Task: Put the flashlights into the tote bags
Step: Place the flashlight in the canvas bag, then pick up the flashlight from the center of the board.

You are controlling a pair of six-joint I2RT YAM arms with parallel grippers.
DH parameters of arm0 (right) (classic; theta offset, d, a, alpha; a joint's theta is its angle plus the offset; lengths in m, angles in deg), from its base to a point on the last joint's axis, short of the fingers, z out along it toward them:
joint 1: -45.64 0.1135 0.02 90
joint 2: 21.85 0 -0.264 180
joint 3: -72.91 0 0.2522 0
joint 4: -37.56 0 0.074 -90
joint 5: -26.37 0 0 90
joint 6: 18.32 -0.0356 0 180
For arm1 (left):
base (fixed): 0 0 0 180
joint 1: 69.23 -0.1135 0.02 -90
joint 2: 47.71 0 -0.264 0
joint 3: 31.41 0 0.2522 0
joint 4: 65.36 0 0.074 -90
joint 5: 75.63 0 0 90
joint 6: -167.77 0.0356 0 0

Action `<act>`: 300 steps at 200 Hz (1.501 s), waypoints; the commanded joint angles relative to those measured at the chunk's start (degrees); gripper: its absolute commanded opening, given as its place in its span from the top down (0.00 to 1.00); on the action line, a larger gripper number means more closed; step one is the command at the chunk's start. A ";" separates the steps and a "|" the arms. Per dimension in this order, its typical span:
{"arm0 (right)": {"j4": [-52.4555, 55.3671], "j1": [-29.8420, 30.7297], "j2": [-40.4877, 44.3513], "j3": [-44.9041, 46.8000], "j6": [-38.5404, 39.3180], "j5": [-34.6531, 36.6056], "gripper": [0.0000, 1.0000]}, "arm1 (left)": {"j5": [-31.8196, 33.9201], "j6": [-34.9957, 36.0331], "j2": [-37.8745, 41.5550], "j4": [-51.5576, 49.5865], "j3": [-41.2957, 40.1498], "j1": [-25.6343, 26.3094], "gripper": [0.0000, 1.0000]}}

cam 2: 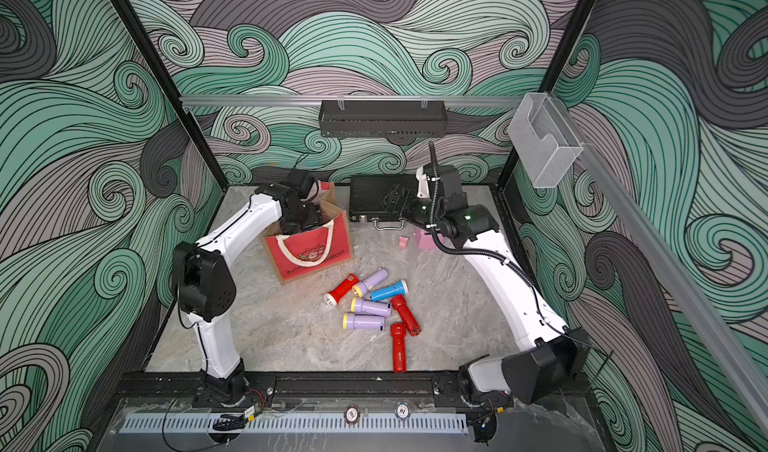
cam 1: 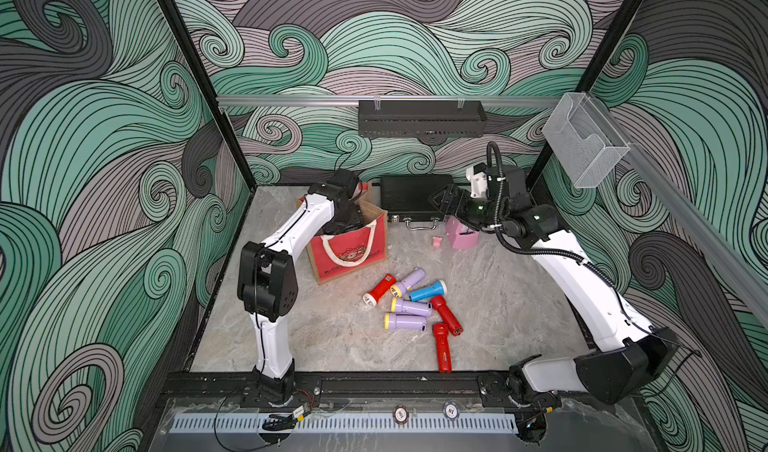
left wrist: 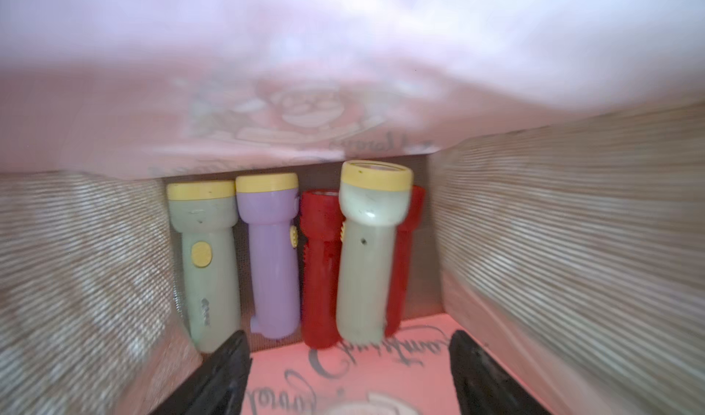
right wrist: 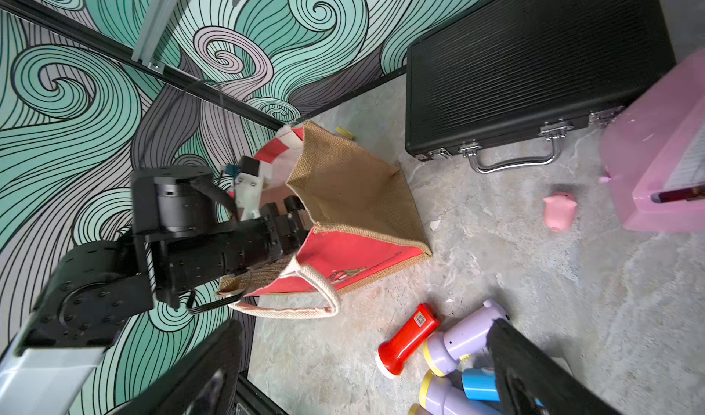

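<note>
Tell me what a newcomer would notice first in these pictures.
The left gripper reaches down inside the red tote bag at the back left, jaws open over several flashlights lying at its bottom. Seven more flashlights lie scattered on the table in front of the bag.

The tote bag (cam 1: 353, 238) is red-fronted, the flashlights (cam 1: 409, 308) lilac, red and blue, the table (cam 1: 519, 304) grey-marbled.
</note>
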 commanded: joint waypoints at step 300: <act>18.89 28.89 11.57 42.96 -9.44 7.35 0.01 | -26.27 7.33 39.59 16.93 -17.98 3.72 0.01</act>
